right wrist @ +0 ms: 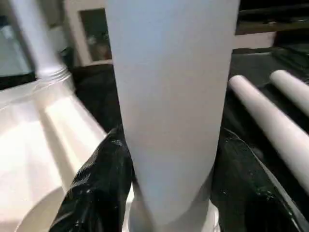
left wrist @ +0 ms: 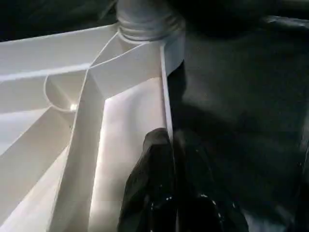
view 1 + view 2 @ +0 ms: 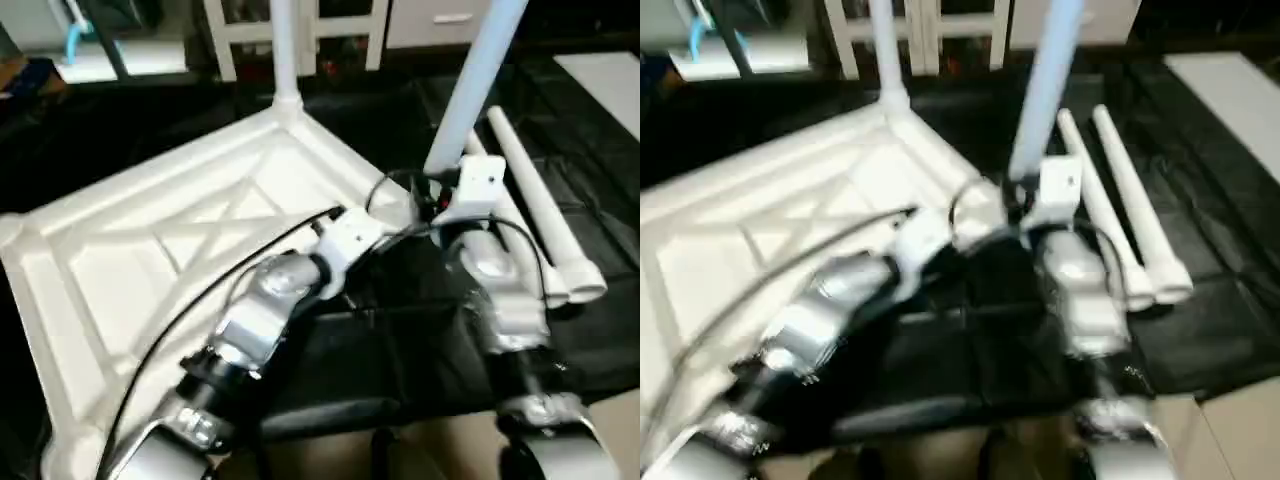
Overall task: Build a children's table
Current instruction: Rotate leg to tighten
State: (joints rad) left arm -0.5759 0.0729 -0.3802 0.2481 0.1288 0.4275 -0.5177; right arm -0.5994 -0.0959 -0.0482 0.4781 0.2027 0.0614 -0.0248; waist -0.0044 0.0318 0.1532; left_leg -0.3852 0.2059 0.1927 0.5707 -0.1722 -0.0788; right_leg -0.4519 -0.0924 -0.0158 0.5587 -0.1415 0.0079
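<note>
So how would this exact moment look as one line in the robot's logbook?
stage: fitting second leg | right gripper: around upright leg at corner socket | left gripper: shut on tabletop rim | fitted leg: one | spare legs: two on work table

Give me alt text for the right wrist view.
The right gripper clasps an upright white table leg between its black fingers. Behind stands another leg in the tabletop; two loose legs lie beside.

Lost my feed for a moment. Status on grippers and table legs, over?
Left gripper shut on the tabletop rim. Right gripper shut on the second leg, upright at the near corner. One leg seated, two spare legs lying right.
</note>
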